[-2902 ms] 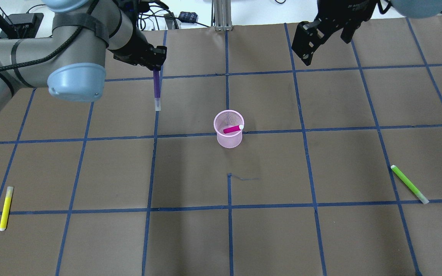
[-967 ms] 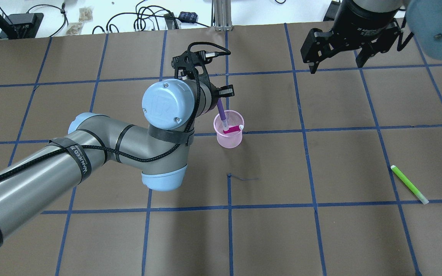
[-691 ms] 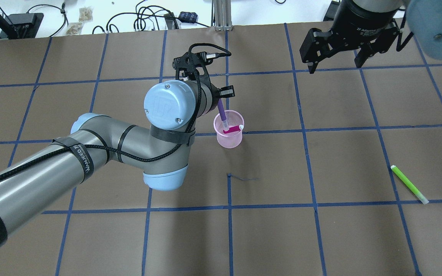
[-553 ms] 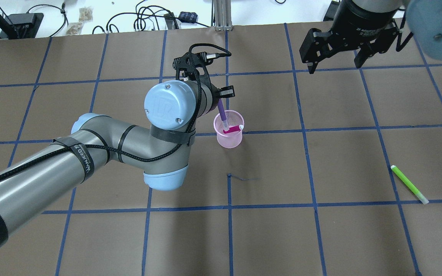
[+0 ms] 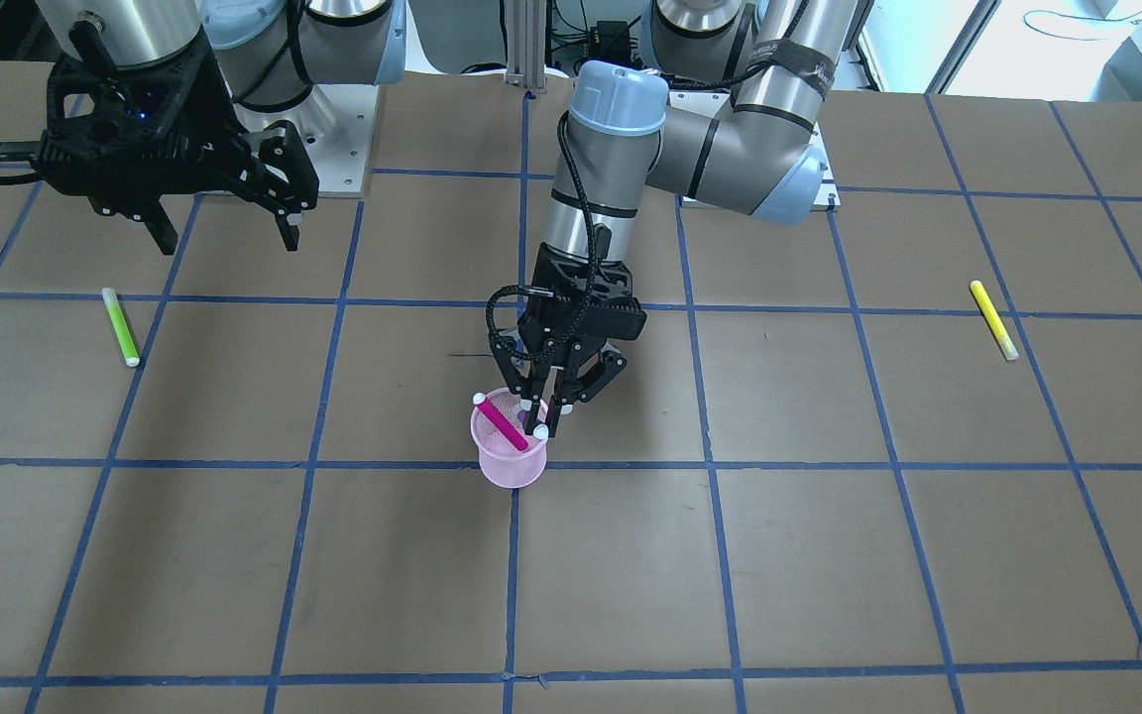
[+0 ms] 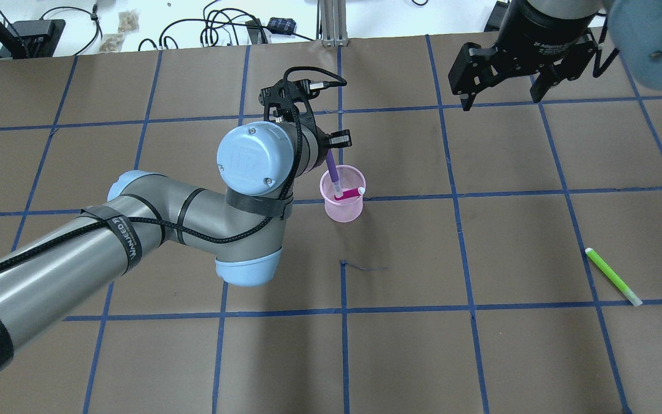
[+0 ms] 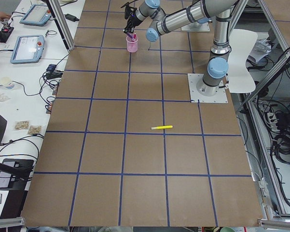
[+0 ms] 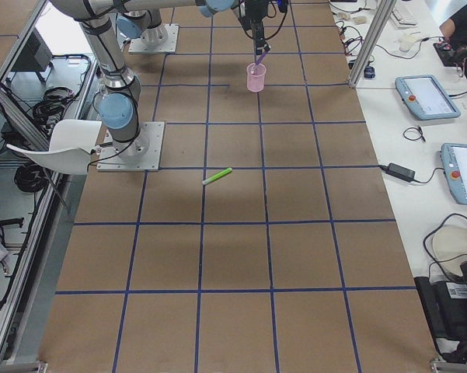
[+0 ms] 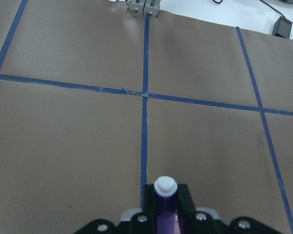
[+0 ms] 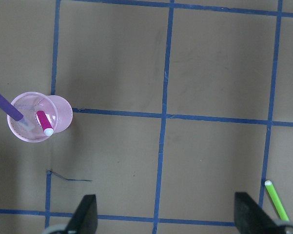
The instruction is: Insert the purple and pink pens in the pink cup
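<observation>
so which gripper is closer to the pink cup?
Left. The left gripper sits right above the pink cup, jaws shut on the purple pen, whose lower end is inside it. The right gripper hangs open, well off to the robot's right.

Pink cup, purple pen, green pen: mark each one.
pink cup (image 6: 343, 213), overhead exterior view, outer wall.
purple pen (image 6: 333, 172), overhead exterior view, mid-barrel.
green pen (image 6: 611, 275), overhead exterior view, mid-barrel.
</observation>
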`<state>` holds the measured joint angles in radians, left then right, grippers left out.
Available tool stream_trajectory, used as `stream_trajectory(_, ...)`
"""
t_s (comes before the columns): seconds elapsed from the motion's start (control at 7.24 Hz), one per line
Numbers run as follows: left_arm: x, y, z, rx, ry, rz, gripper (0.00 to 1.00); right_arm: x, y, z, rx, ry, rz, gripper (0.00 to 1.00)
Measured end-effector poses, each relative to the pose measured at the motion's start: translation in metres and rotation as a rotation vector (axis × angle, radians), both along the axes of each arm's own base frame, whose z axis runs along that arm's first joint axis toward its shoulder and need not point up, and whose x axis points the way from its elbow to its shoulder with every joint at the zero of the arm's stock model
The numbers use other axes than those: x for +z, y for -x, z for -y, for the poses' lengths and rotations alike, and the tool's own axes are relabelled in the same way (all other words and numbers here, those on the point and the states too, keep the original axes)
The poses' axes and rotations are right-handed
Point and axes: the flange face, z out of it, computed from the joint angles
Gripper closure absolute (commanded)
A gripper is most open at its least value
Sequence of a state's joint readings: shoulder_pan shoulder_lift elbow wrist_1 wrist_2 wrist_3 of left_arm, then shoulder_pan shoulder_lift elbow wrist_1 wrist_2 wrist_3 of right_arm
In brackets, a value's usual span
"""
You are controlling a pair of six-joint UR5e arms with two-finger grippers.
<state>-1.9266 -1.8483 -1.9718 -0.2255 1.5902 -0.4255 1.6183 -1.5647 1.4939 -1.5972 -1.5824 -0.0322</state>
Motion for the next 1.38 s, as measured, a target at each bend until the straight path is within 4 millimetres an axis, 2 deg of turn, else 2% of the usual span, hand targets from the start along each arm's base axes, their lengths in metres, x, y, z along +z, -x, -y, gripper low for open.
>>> stream_trajectory(0.41,-0.009,0.001,0.001,-0.004,-0.017,0.007,1.0,0.0,0.0,0.0,0.0,0.001,0.001,0.0)
stream_trajectory(0.55,-0.013,0.002,0.001,-0.005,-0.023,0.009,0.81,0.0,0.0,0.0,0.0,0.001,0.001,0.0)
stream_trajectory(0.69,-0.015,0.002,0.001,-0.005,-0.026,0.011,0.39,0.0,0.0,0.0,0.0,0.001,0.001,0.0)
stream_trajectory(0.83,-0.017,0.002,0.001,-0.007,-0.03,0.014,0.09,0.0,0.0,0.0,0.0,0.001,0.001,0.0)
stream_trajectory(0.97,-0.018,0.002,0.001,-0.01,-0.032,0.016,0.0,0.0,0.0,0.0,0.0,0.001,0.0,0.0)
stream_trajectory(1.24,-0.014,0.001,0.003,-0.008,-0.03,0.015,0.0,0.0,0.0,0.001,0.0,0.001,-0.001,0.0)
stream_trajectory(1.38,-0.006,-0.002,0.007,-0.001,-0.023,0.011,0.0,0.0,0.0,0.001,0.0,0.001,-0.001,0.0)
